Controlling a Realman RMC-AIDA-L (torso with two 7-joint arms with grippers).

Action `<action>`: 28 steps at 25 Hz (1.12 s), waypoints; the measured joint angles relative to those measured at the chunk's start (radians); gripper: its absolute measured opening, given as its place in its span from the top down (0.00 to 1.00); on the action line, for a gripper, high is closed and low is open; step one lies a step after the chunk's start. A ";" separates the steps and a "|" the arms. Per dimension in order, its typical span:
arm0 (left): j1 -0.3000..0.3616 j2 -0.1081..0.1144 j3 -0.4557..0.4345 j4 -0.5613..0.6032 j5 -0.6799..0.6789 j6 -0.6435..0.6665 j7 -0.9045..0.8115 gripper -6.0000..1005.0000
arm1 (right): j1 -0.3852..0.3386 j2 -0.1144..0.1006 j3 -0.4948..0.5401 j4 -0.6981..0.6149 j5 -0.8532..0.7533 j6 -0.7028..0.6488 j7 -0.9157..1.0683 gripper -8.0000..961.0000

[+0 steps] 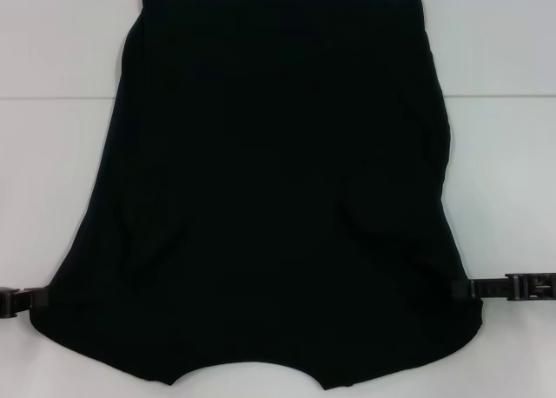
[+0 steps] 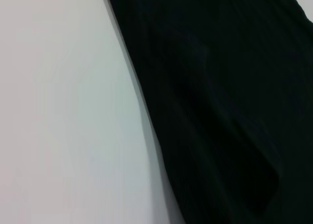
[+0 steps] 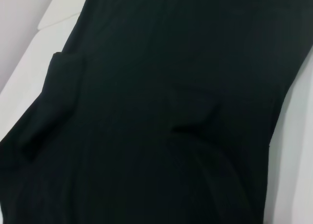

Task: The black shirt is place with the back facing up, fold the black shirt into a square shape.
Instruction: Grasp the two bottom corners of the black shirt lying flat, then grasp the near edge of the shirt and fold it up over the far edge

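The black shirt (image 1: 278,198) lies spread on the white table (image 1: 61,111), plain side up, no print showing. Its sleeves are folded in, and its curved neckline is at the near edge. My left gripper (image 1: 36,299) meets the shirt's near left edge, and my right gripper (image 1: 459,287) meets its near right edge. The left one looks shut on the cloth there; the right one is still part open. The near part of the shirt lies on the table between them. The shirt fills most of the left wrist view (image 2: 220,111) and the right wrist view (image 3: 171,111). Neither wrist view shows fingers.
White table surface shows on both sides of the shirt. A faint seam (image 1: 504,96) crosses the table at the far part. A pale wall or edge shows in the right wrist view (image 3: 19,18).
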 joint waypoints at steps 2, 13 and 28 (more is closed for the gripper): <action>0.000 0.000 0.000 0.000 0.000 -0.001 0.000 0.97 | -0.001 0.001 -0.003 -0.002 0.000 -0.013 0.000 0.40; -0.007 0.000 0.001 0.000 0.000 -0.003 0.000 0.97 | 0.003 0.002 -0.009 -0.007 0.001 -0.030 0.000 0.54; -0.011 0.003 -0.003 0.003 0.000 0.012 -0.010 0.97 | -0.004 -0.001 0.004 -0.009 0.007 -0.040 -0.008 0.94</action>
